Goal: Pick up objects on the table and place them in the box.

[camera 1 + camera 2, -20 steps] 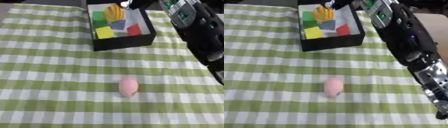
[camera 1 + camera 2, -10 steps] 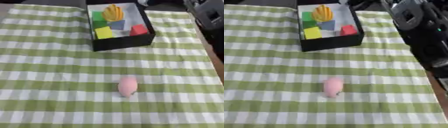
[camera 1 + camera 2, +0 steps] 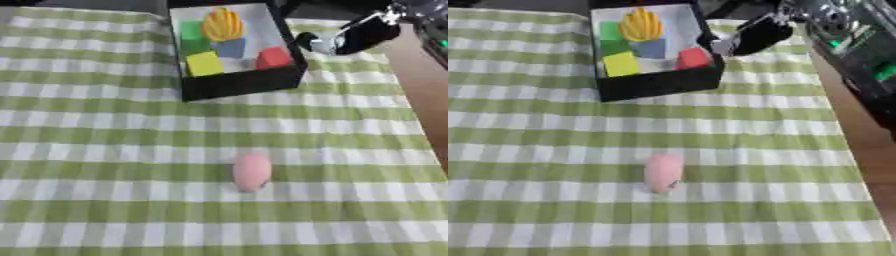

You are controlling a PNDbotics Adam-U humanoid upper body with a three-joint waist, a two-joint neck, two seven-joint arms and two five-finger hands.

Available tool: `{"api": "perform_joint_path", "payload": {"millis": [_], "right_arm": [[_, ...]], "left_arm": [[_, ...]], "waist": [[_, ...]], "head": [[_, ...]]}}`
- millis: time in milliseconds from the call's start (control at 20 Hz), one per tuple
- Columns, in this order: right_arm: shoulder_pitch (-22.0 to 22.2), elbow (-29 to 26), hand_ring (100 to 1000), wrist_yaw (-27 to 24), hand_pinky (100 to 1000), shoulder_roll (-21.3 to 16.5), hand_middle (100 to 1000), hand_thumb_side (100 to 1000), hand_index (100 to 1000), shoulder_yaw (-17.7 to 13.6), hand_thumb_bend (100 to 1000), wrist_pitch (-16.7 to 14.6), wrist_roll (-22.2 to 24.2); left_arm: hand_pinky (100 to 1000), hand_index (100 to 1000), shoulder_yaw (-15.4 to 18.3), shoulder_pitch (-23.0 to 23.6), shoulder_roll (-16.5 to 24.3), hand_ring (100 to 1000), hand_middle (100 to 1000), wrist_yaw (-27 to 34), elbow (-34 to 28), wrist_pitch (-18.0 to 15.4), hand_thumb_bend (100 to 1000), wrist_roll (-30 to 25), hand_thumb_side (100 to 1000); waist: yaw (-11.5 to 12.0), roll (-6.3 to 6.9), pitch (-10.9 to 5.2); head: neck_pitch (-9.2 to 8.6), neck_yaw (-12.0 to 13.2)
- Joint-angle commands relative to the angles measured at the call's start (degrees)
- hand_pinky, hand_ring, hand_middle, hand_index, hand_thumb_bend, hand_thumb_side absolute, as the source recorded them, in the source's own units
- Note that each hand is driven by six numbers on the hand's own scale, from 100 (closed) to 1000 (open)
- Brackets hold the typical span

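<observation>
The right hand [image 3: 350, 37] hangs just beside the box [image 3: 248, 84], holding nothing, finger state indeterminate, probably because the box already carries several coloured items, while the pink object [image 3: 252, 171] lies on the checked cloth [image 3: 87, 150], well apart from the box

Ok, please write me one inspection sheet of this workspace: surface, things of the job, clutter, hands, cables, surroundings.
Surface: green-and-white checked cloth, lying flat.
Job's things: pink object alone on the cloth, nearer than the box; black box at the far side holds a yellow ridged object, green block, blue block, yellow block and red block.
Clutter: nothing seen.
Hands: right hand beside the box's right wall, holding nothing visible; left hand not in view.
Cables: nothing seen.
Surroundings: brown surface at the cloth's right.
</observation>
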Motion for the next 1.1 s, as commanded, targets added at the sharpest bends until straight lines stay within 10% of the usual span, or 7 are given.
{"api": "perform_joint_path", "payload": {"millis": [50, 1100], "right_arm": [[1.7, -5.6, 755, -3.1, 813, -3.1, 707, 224, 795, -0.2, 336, -1.8, 1.9], [8.3, -7.2, 755, 7.1, 813, 8.0, 717, 227, 800, 10.0, 303, 1.1, 16.3]], "left_arm": [[836, 806, 0.5, -0.1, 1.4, 805, 794, -0.2, -0.5, 0.1, 118, 0.2, 694], [834, 805, 0.1, 0.1, 0.6, 806, 794, 0.1, -0.3, 0.2, 121, -0.1, 697]], "waist": [[-0.2, 0.8, -1.92], [0.6, 1.03, -1.82]], "head": [[0.79, 0.2], [1.83, -0.3]]}}
